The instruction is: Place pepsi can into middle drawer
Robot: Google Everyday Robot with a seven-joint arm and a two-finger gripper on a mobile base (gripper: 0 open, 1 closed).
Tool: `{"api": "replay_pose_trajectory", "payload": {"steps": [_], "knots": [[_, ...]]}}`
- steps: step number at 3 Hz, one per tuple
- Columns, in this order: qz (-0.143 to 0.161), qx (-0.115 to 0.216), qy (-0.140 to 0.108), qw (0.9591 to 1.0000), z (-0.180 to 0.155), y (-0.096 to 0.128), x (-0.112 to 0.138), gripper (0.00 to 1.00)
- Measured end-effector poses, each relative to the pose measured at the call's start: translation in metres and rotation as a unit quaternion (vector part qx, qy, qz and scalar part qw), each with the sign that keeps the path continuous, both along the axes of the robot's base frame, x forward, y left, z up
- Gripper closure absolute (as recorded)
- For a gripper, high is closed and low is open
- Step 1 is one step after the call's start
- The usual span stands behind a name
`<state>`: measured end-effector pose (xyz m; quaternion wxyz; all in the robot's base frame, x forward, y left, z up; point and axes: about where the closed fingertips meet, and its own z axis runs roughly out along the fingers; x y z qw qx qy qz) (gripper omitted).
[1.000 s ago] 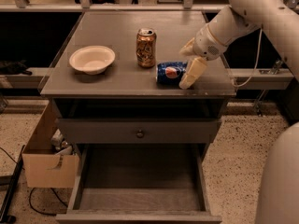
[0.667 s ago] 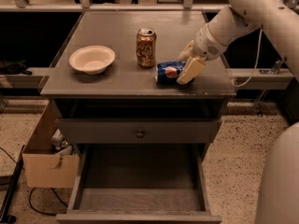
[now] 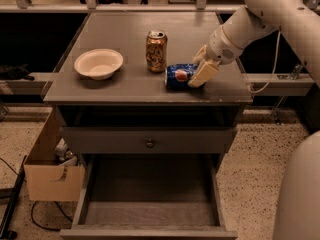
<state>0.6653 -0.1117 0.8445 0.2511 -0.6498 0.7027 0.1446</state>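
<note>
The pepsi can (image 3: 177,76), blue with its round logo, lies on its side on the grey tabletop (image 3: 125,86), right of centre. My gripper (image 3: 196,70) reaches in from the right and is closing, with one pale finger (image 3: 203,74) in front of the can's right end and the other behind it. The can rests on the table. The middle drawer (image 3: 150,213) is pulled out at the bottom front, and its bare floor holds nothing.
A gold-brown can (image 3: 156,51) stands upright just left of and behind the pepsi can. A white bowl (image 3: 98,63) sits at the table's left. A closed drawer front with a round knob (image 3: 149,143) lies above the open drawer. A cardboard box (image 3: 50,174) stands at lower left.
My gripper has moved a little to the left, so its fingers now straddle the pepsi can's right end. The can has stayed in place.
</note>
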Motion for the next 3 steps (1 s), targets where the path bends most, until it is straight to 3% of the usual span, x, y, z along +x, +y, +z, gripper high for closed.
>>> {"api": "replay_pose_trajectory", "payload": {"steps": [1, 2, 3], "knots": [[0.0, 0.0, 0.0, 1.0, 0.0, 0.0, 0.0, 1.0], [-0.01, 0.013, 0.011, 0.9998, -0.006, -0.007, -0.007, 1.0], [-0.029, 0.028, 0.004, 0.9992, 0.008, -0.018, -0.022, 1.0]]}}
